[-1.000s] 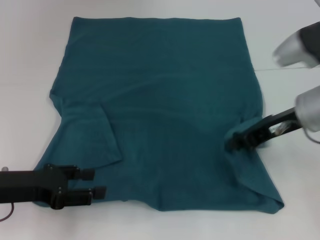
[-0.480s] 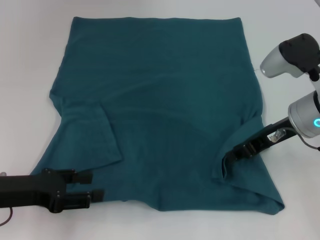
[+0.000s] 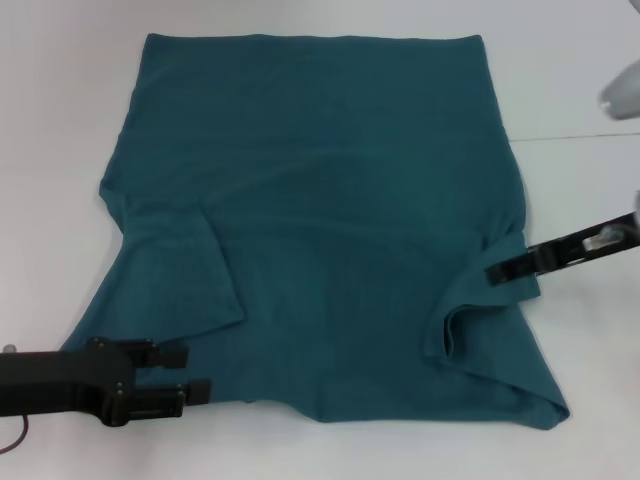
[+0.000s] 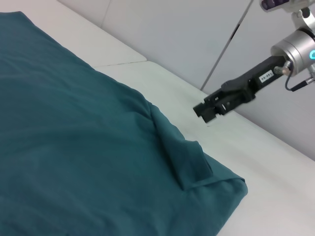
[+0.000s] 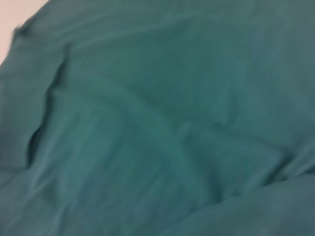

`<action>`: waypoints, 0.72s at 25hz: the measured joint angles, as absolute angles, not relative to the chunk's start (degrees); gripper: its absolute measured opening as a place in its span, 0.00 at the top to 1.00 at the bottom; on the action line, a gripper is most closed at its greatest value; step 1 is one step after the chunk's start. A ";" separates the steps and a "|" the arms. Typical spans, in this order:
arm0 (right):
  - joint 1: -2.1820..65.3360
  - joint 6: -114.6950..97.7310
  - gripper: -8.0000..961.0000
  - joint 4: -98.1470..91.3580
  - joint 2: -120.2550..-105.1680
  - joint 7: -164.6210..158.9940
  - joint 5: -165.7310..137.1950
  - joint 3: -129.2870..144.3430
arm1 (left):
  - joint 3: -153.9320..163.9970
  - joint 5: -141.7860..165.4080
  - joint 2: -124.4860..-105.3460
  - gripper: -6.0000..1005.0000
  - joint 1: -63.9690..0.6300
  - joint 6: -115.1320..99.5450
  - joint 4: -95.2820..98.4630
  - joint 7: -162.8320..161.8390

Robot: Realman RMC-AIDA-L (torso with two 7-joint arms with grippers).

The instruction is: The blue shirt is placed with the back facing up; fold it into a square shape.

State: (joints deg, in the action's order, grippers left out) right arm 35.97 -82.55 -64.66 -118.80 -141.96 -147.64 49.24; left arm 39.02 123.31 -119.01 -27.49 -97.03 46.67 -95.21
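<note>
The blue shirt is spread flat on the white counter, both sleeves folded inward. The right gripper is held at the shirt's right edge, nothing gripped; finger state cannot be told. The left gripper is parked at the near-left hem, fingers parted and empty.

left gripper raised, fingers parted; right gripper raised, empty

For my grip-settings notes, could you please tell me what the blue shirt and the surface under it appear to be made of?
The plain dark teal-blue short-sleeved shirt looks like soft matte knit fabric: it lies limp, with rounded folds and no sheen. The white table surface looks smooth, hard and matte, possibly laminate; a thin seam crosses it.
</note>
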 joint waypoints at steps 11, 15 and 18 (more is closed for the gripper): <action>34.00 -72.19 0.33 -58.19 -118.26 -142.04 -148.30 46.88 | 39.08 123.31 -119.24 0.31 -27.85 -97.03 46.66 -95.18; 33.99 -70.15 0.33 -56.98 -118.08 -142.04 -149.53 46.85 | 39.11 123.31 -119.27 0.31 -27.86 -97.03 46.66 -95.20; 34.02 -68.35 0.33 -56.89 -118.48 -141.79 -150.48 47.09 | 39.11 123.31 -119.27 0.31 -27.86 -97.03 46.67 -95.20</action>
